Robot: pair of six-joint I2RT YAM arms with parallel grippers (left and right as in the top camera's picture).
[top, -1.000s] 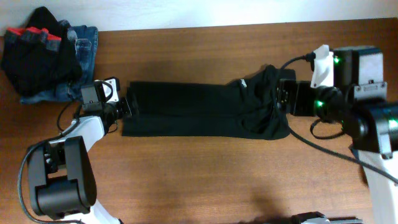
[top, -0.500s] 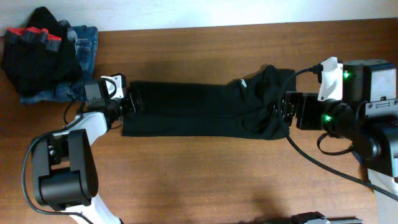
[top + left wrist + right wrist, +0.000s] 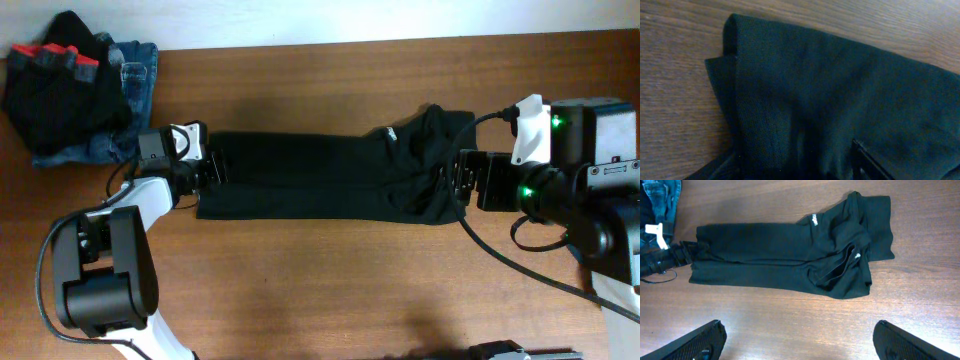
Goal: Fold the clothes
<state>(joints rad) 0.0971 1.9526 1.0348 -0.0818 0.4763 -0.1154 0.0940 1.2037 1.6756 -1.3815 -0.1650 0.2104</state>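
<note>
The black top is lying stretched along the table, likely laid out for folding. The left gripper is sitting at its left edge, perhaps pinching it; I cannot tell. The right gripper is hovering wide open and empty at the other end.

A brown wooden table, its grain running lengthwise, fills nearly the whole overhead view, and a pale strip of wall borders its far edge.
</note>
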